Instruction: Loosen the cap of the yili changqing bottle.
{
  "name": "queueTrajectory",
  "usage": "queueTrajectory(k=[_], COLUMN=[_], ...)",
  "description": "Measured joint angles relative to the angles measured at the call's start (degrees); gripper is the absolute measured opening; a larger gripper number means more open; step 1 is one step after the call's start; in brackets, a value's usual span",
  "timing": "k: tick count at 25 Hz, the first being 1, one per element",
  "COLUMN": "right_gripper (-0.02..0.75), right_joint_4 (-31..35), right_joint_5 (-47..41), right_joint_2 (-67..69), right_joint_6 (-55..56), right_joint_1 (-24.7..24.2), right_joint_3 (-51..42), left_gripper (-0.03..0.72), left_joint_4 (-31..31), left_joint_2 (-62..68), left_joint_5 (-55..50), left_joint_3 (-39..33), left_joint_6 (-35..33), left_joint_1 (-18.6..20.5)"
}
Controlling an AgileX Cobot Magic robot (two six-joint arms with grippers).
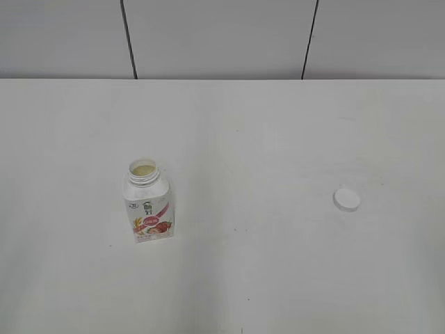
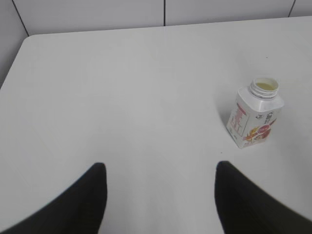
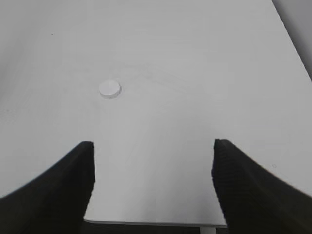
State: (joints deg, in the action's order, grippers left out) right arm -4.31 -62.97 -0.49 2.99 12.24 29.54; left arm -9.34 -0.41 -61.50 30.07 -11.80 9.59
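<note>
Exterior view shows the yili changqing bottle [image 1: 148,202] upright with its neck bare and the cap [image 1: 347,199] lying well apart on the table [image 1: 243,125], so I judge the loosening done, which fits my left claw [image 2: 161,195] and right claw [image 3: 152,183] being spread and empty.

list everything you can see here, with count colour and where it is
bottle: 1, white with a pink-red strawberry label, upright on the left half of the table, neck open with pale liquid showing
cap: 1, white, lying flat on the right side of the table, well apart from the bottle
table: 1, white, fills most of each view
wall panels: light grey with dark seams, behind the table's far edge
left gripper: 1, black fingers, open, holding nothing, above bare table near the bottle
right gripper: 1, black fingers, open, holding nothing, above the table's near edge, cap ahead of it
</note>
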Motion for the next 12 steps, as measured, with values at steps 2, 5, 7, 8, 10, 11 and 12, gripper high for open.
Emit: queueTrajectory(k=[2, 5, 7, 8, 10, 11, 12], right_gripper=[0.586, 0.586, 0.586, 0.586, 0.586, 0.586, 0.586], right_joint_4=[0.0, 0.0, 0.1, 0.1, 0.2, 0.2, 0.2], right_joint_5=[0.0, 0.1, 0.1, 0.1, 0.1, 0.1, 0.1], right_joint_2=[0.0, 0.0, 0.0, 0.0, 0.0, 0.0, 0.0], right_joint_6=[-0.2, -0.2, -0.2, -0.2, -0.2, -0.2, -0.2], right_joint_1=[0.0, 0.0, 0.0, 0.0, 0.0, 0.0, -0.2], right_joint_3=[0.0, 0.0, 0.0, 0.0, 0.0, 0.0, 0.0], left_gripper=[0.436, 0.436, 0.436, 0.436, 0.436, 0.436, 0.436], left_joint_4=[0.0, 0.0, 0.0, 0.0, 0.0, 0.0, 0.0], left_joint_2=[0.0, 0.0, 0.0, 0.0, 0.0, 0.0, 0.0], left_joint_5=[0.1, 0.1, 0.1, 0.1, 0.1, 0.1, 0.1], left_joint_3=[0.0, 0.0, 0.0, 0.0, 0.0, 0.0, 0.0], left_joint_6=[0.0, 0.0, 0.0, 0.0, 0.0, 0.0, 0.0], left_joint_1=[0.0, 0.0, 0.0, 0.0, 0.0, 0.0, -0.2])
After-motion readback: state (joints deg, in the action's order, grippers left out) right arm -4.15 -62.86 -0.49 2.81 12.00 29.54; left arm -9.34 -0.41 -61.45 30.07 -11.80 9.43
